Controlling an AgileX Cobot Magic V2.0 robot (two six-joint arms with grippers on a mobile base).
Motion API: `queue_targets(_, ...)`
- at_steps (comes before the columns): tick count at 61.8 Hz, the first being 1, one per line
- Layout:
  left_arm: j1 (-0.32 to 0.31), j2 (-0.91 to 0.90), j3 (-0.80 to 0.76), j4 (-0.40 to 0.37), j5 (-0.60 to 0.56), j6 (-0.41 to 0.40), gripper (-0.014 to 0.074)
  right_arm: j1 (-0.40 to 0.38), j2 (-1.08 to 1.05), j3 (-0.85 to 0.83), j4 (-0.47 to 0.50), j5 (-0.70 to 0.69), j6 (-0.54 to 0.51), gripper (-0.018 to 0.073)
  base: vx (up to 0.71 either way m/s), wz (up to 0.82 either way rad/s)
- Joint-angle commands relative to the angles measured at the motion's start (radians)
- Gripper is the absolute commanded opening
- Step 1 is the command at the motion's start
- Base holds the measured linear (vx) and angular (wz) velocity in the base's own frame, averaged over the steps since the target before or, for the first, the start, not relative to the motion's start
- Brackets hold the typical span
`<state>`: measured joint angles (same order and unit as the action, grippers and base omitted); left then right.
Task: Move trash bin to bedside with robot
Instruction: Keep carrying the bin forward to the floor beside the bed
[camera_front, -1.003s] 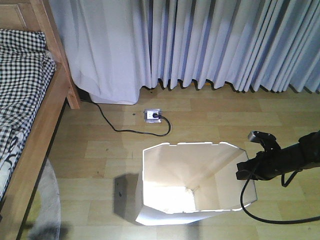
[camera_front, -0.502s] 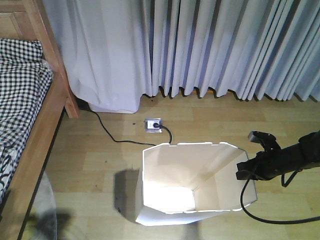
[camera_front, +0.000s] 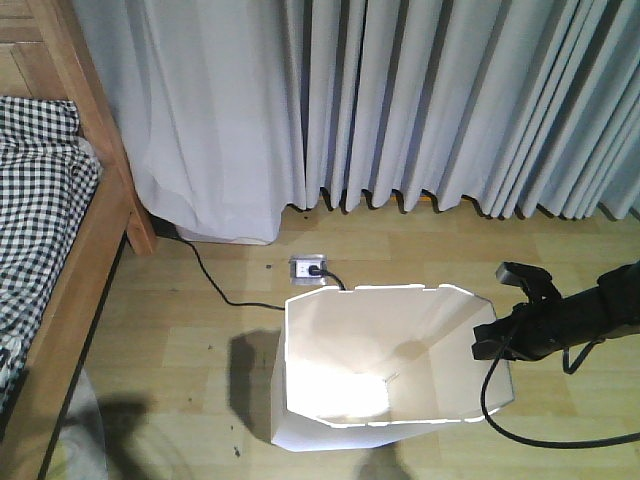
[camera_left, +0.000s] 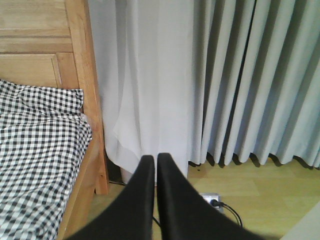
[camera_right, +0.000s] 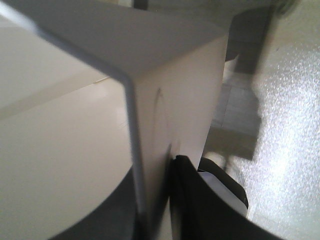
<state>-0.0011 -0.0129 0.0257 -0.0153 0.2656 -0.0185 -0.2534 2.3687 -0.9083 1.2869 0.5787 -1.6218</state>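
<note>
At about 5 o'clock in the front view, the right gripper (camera_front: 497, 345) holds the trash bin (camera_front: 335, 345) by its right rim. The right wrist view makes this clear: the thin white wall passes between the two fingers (camera_right: 192, 195), one inside and one outside, so they are pinching the plastic close to a corner of the rim. I judge this grip is chosen because the bin shows no handle and the rim is the part a small gripper can take. With it, the mobile base can drag the bin over the wooden floor (camera_front: 190, 330) without lifting it.

The bin stands upright at 6 o'clock, open side up, and nothing shows inside it. The bed frame (camera_front: 75, 290) with its checkered bedding (camera_front: 40, 190) is at 9 o'clock, well apart from the bin, so the task is not yet finished.

At 12 o'clock from the bin, a floor socket (camera_front: 307, 267) sits just beside the far rim. Its black cable (camera_front: 215, 290) runs toward 10 o'clock, to the foot of the bed post (camera_front: 92, 110). The bin could catch on this cable on the way.

The left gripper (camera_left: 154, 160) carries nothing. Its fingers are pressed almost together and point at the curtain (camera_left: 150, 75) beside the post, probably to keep them out of the way.
</note>
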Motion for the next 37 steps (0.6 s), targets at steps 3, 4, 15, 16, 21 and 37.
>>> queue_targets(3,0.001,-0.015,0.019,-0.004,-0.069,-0.004,-0.0006,-0.002,-0.071,-0.01,0.047,0.228,0.004,-0.0006,0.15,0.03)
queue_targets(4,0.001,-0.015,0.019,-0.004,-0.069,-0.004,-0.0006,-0.002,-0.071,-0.01,0.047,0.228,0.004,-0.0006,0.15,0.03)
queue_targets(15,0.001,-0.015,0.019,-0.004,-0.069,-0.004,-0.0006,-0.002,-0.071,-0.01,0.047,0.228,0.004,-0.0006,0.15,0.04)
queue_targets(16,0.001,-0.015,0.019,-0.004,-0.069,-0.004,-0.0006,-0.002,-0.071,-0.01,0.047,0.228,0.004,-0.0006,0.14,0.04)
queue_targets(21,0.001,-0.015,0.019,-0.004,-0.069,-0.004,-0.0006,-0.002,-0.071,-0.01,0.047,0.228,0.004,-0.0006,0.13,0.04)
queue_targets(37,0.001,-0.015,0.019,-0.004,-0.069,-0.004,-0.0006,-0.002,-0.071,-0.01,0.047,0.228,0.004,-0.0006,0.11,0.03)
